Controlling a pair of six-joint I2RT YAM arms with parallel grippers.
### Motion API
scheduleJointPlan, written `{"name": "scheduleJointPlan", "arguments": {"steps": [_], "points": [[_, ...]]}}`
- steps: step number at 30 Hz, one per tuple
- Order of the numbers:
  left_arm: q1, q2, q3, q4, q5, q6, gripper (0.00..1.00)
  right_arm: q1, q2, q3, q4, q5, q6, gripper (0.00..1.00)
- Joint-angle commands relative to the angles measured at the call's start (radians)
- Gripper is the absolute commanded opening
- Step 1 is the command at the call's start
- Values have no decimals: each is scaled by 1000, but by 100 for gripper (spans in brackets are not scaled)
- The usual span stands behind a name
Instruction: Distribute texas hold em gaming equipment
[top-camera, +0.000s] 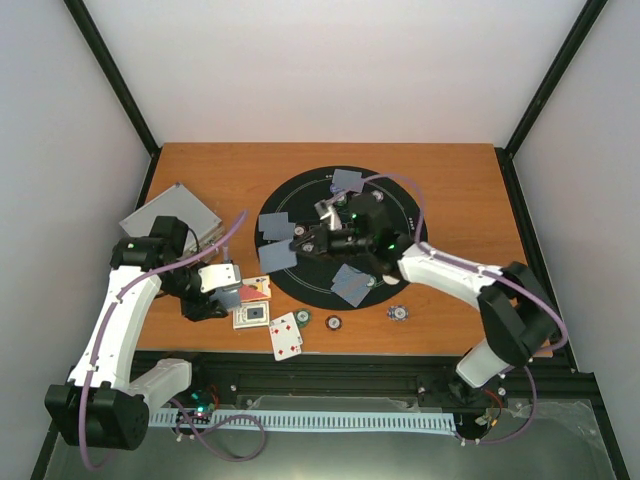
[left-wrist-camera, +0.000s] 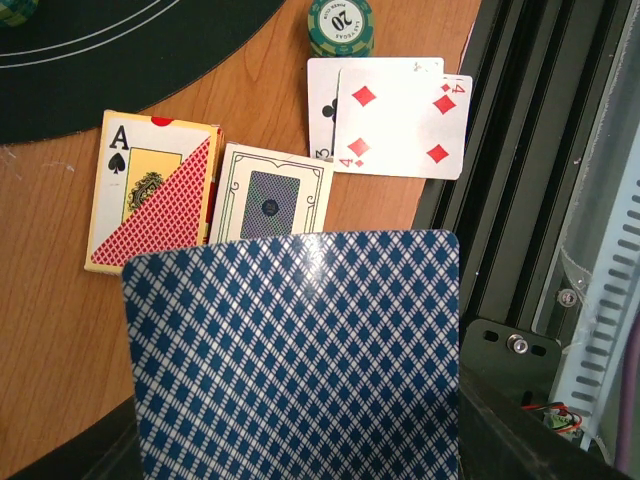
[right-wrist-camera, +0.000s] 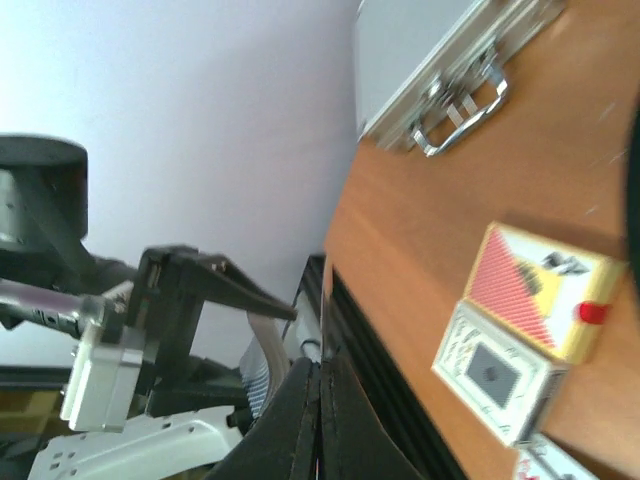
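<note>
My left gripper (top-camera: 226, 292) grips a blue-checked card back (left-wrist-camera: 295, 350), held above the table's front left; the card hides its fingers in the left wrist view. My right gripper (top-camera: 298, 243) reaches left over the black mat (top-camera: 400, 205) with its jaws pressed together on a card seen edge-on (right-wrist-camera: 320, 345). Several grey-backed cards lie on the mat: one at the far side (top-camera: 347, 181), two at the left (top-camera: 273, 226), two at the near side (top-camera: 350, 285). A four of diamonds (left-wrist-camera: 400, 120) lies face up over another card (top-camera: 286, 336). I cannot make out a dealer button.
A red ace-of-spades card box (left-wrist-camera: 150, 200) and a second box (left-wrist-camera: 270, 205) lie below my left gripper. A green chip (top-camera: 302, 318), a brown chip (top-camera: 333, 323) and a blue-white chip (top-camera: 398, 313) sit by the front edge. The silver case (top-camera: 170, 215) lies at the left.
</note>
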Motion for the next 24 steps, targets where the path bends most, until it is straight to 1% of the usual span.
{"name": "scheduleJointPlan", "arguments": {"steps": [1,4,5,7,8,10,12,14,16,17,18,19,21,24], "points": [[-2,-7,14,-20,14,14,1,-114,-81,82,-331,-11,-244,3],[-3,-5,11,-21,13,11,1,-180,-65,205,-595,78,-448,3],[-2,-4,9,-19,14,10,1,-192,-51,254,-683,140,-531,3],[-1,-5,8,-18,14,5,1,-194,-16,342,-808,361,-688,3],[-2,-4,8,-18,15,2,1,-190,9,383,-849,509,-746,3],[-2,-3,11,-18,17,0,1,-181,62,448,-893,741,-843,3],[-2,-1,16,-20,14,-4,1,-165,110,489,-889,937,-936,3],[-2,2,20,-21,10,-6,1,-126,154,504,-840,1107,-1042,3],[-3,4,21,-21,9,-8,1,-80,189,496,-739,1246,-1171,3],[-2,4,21,-19,10,-10,1,-54,208,482,-687,1320,-1269,3],[-3,7,21,-20,12,-11,1,-31,228,464,-621,1380,-1323,3],[-3,9,22,-21,13,-13,1,-7,250,443,-556,1435,-1431,3],[-3,12,25,-23,12,-15,1,25,294,411,-460,1499,-1545,3],[-2,13,27,-25,8,-14,1,46,344,383,-403,1486,-1602,3]]}}
